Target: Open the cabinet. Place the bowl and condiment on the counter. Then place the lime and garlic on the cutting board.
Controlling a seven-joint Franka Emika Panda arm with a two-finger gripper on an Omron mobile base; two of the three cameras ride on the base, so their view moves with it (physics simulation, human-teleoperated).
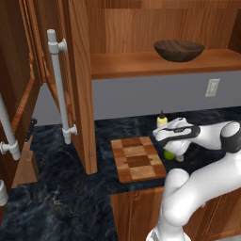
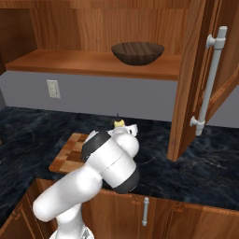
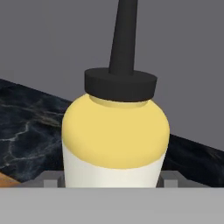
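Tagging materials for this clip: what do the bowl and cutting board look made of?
The bowl looks like dark wood, matte, with faint grain streaks. The cutting board looks like wood too: checkered light and dark blocks, smooth finish. Both are rendered, so this is only appearance.

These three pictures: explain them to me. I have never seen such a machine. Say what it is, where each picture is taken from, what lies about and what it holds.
A white robot arm stands at a kitchen counter of black marbled stone. Two pictures come from cameras behind it, left and right; the third looks along its hand. The reddish wood wall cabinet is open, with a wide dark brown bowl on its shelf. A checkered wooden cutting board lies on the counter, a small green lime beside it. The small yellow bottle with a dark pointed cap sits between the fingers; whether they grip it I cannot tell.
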